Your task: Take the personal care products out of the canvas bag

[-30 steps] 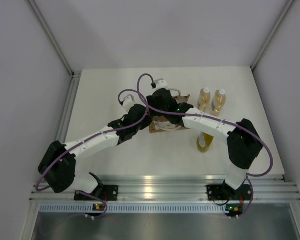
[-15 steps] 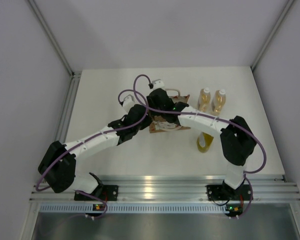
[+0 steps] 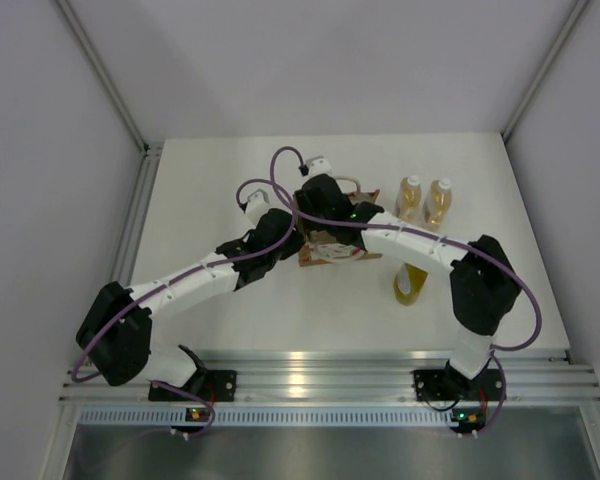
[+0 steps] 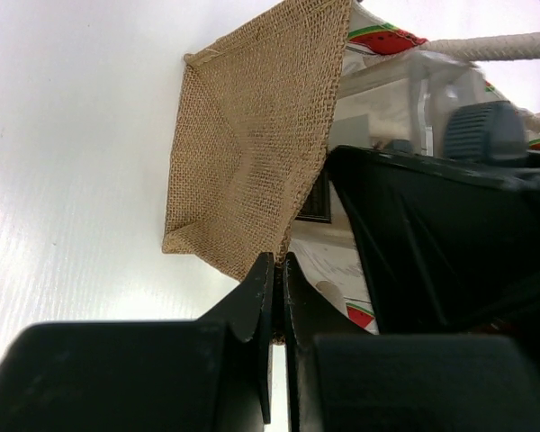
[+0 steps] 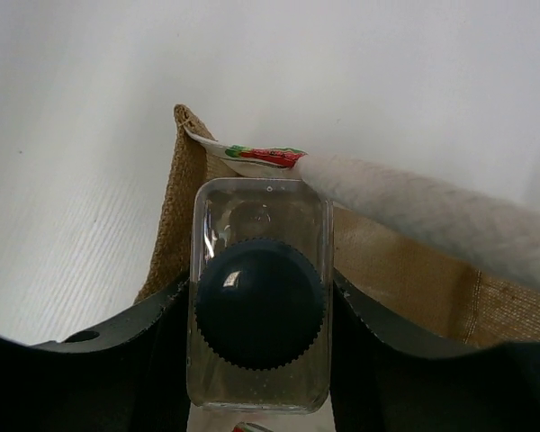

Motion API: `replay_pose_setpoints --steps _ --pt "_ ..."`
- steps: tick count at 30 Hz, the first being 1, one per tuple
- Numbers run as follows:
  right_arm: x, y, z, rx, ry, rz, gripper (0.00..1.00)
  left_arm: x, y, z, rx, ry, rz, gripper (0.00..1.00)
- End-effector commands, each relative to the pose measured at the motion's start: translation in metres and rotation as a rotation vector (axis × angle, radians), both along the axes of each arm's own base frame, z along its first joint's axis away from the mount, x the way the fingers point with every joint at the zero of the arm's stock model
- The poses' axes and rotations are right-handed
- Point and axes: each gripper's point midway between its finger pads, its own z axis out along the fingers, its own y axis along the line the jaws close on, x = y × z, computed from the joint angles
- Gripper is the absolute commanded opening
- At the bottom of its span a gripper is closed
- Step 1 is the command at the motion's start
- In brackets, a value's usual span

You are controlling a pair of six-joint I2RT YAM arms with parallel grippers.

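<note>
At the left of the top view my left arm (image 3: 180,285) reaches in toward frame centre. Its wrist camera shows the left gripper (image 4: 275,267) with fingers pressed almost together, pinching the lower edge of the canvas bag (image 4: 252,153). The bag sits mid-frame on the white table (image 3: 200,190). The right gripper (image 5: 259,310) hangs over the bag's mouth, its fingers (image 5: 162,319) pressed against both sides of the clear bottle (image 5: 259,216). That bottle stands with its dark grey cap (image 5: 259,301) up, just beside the white loop handle (image 5: 414,211). Whether it rests on the bag's floor I cannot tell. Right of the bag, two amber bottles (image 3: 409,198) stand upright side by side on the table. Below them in the frame is the yellow bottle (image 3: 408,287), partly hidden by my right forearm (image 3: 420,250), its cap out of sight.
</note>
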Motion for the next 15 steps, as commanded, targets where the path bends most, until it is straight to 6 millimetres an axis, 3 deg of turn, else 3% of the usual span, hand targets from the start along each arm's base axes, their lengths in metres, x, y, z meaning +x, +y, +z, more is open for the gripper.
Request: replay_pose_setpoints --steps 1,12,15 --pt "0.004 0.006 0.127 0.235 -0.207 0.024 0.00 -0.010 0.009 -0.016 0.051 0.043 -0.005 0.00" --pt "-0.024 -0.005 0.205 0.348 -0.285 0.110 0.00 -0.008 0.004 -0.010 0.039 0.038 -0.019 0.00" --pt "-0.031 -0.013 0.230 0.378 -0.320 0.124 0.00 -0.008 0.004 -0.008 0.035 0.033 -0.021 0.09"
